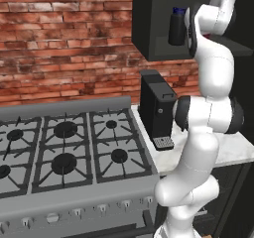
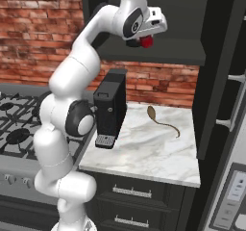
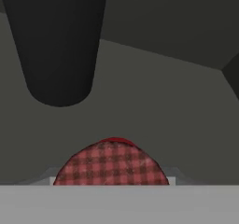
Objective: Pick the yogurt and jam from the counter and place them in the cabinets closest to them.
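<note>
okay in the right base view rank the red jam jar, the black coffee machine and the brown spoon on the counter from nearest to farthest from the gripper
1. Jam jar: at the gripper, up inside the open cabinet.
2. Coffee machine: below, on the counter's left.
3. Spoon: lower right, lying on the counter.

Red-checked-lid jam (image 3: 111,162) inside open black cabinets (image 2: 158,52), beside dark upright yogurt (image 1: 177,26).

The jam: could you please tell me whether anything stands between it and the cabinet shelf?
A dark container stands on the shelf ahead of the jam, off to the upper left in the hand view. The shelf straight ahead looks bare, so nothing visible blocks the way there.
</note>
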You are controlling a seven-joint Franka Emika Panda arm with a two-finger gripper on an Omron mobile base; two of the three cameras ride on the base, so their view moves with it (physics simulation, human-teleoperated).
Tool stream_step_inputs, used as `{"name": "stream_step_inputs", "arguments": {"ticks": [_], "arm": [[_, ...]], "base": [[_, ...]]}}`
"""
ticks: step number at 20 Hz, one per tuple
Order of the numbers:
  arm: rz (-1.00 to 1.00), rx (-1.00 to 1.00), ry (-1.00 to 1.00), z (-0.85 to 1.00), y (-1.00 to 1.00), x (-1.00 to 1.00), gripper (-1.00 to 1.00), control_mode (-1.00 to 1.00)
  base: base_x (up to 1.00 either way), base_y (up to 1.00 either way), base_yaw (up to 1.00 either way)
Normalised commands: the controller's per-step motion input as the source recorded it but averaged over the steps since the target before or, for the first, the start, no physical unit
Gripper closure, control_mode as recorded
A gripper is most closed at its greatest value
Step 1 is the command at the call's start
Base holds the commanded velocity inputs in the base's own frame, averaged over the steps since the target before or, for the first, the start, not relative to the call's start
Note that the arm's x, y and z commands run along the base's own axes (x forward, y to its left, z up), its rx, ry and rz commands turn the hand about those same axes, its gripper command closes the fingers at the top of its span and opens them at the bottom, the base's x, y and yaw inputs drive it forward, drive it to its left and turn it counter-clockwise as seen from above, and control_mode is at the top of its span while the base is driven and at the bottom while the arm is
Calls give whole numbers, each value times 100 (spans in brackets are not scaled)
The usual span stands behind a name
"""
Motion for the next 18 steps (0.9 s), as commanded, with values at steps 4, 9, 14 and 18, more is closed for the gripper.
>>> {"name": "stream_step_inputs", "arguments": {"ticks": [4,9,14,18], "arm": [[0,0,3,0,8,68,100,-100],[4,0,11,0,-6,67,100,-100],[0,0,22,2,-12,39,100,-100],[0,0,17,0,-6,31,100,-100]], "base": [[0,0,0],[0,0,0],[0,0,0],[0,0,0]]}}
